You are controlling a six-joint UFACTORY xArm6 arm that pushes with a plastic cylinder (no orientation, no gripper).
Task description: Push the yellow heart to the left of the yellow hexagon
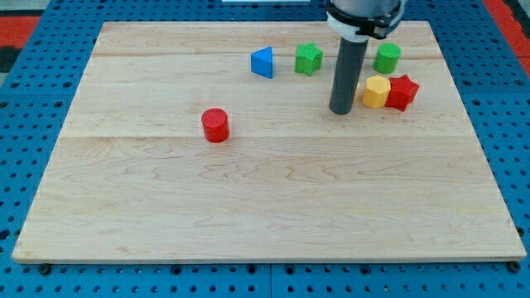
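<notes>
Yellow heart is mostly hidden behind the rod, with only a sliver of it showing at the rod's right edge, just left of the yellow hexagon. Only 1 yellow block is seen in full, the yellow hexagon (377, 91), sitting on the wooden surface (248, 207) toward the far right. It's pressed right up against a red star-like block (402, 92) on its right side, touching.

No fingers are fitted on this arm, so there's nothing to open or close, just a dark rod. My tip (340, 111) is planted on the surface just left of the yellow hexagon, with a thin gap between them.

Further back, a green cylinder (387, 57) is seen beyond the hexagon, to the right of the rod. Left of the rod, a green star-ish block (309, 59) and a blue triangle (262, 63) are lined up along the far side. 1 red cylinder (215, 126) is parked well apart, toward the left and nearer.
</notes>
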